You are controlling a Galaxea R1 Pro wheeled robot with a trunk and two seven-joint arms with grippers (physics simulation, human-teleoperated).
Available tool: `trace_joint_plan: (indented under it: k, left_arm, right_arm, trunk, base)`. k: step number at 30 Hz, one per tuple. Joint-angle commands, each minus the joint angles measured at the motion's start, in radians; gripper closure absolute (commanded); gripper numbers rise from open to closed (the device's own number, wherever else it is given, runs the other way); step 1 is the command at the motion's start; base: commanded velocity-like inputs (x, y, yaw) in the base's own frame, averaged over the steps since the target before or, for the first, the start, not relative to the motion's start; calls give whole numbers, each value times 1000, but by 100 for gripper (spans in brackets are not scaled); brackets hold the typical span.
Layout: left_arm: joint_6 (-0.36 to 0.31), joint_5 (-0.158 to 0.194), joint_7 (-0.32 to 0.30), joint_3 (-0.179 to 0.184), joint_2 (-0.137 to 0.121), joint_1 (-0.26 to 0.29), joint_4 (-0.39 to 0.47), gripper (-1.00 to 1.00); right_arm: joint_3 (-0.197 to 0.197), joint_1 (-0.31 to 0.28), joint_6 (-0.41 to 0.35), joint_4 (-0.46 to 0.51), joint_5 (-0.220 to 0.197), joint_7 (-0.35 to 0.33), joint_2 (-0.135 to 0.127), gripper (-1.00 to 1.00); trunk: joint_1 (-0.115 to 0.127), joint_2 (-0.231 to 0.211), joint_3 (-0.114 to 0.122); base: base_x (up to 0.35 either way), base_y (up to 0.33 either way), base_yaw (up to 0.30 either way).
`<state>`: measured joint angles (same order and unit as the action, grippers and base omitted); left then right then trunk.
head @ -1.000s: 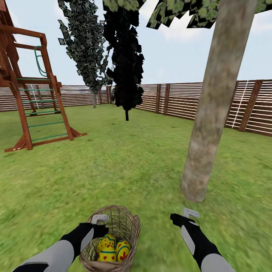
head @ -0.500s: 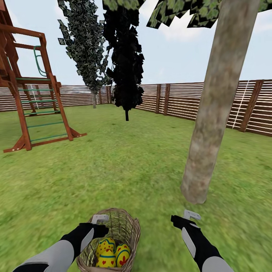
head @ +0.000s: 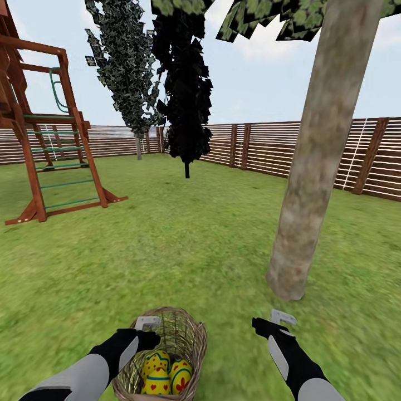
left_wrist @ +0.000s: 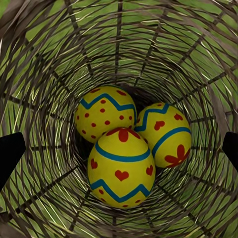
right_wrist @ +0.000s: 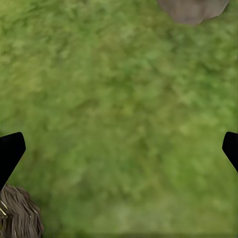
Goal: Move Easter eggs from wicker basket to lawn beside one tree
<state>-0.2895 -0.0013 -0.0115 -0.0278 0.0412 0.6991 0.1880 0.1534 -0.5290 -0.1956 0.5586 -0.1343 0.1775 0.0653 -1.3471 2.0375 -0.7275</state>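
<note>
Fingers of the left gripper [left_wrist: 119,148] are spread wide above the wicker basket [head: 189,334], where 3 Easter eggs [left_wrist: 121,168] lie touching. The right gripper [right_wrist: 119,148], equally released, hangs over the lawn [head: 184,250] near the tree [head: 312,161].

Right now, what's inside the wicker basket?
Three Easter eggs lie bunched at the bottom of the wicker basket, touching one another. The basket floor beneath them is covered, so anything under them can't be seen.
</note>
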Motion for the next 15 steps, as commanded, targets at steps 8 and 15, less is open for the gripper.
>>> trace_joint_plan:
  k: [8, 15]
  left_arm:
    - [-5, 0, -1, -3, 0, 0, 2, -100]
    - [-5, 0, -1, -3, 0, 0, 2, -100]
  right_arm:
    - [2, 0, -3, 1, -10, 4, 1, -100]
    - [0, 0, -2, 2, -10, 4, 1, -100]
  trunk:
    - [-15, 28, -14]
    - [-42, 77, -36]
  base:
    - [0, 0, 0]
    - [0, 0, 0]
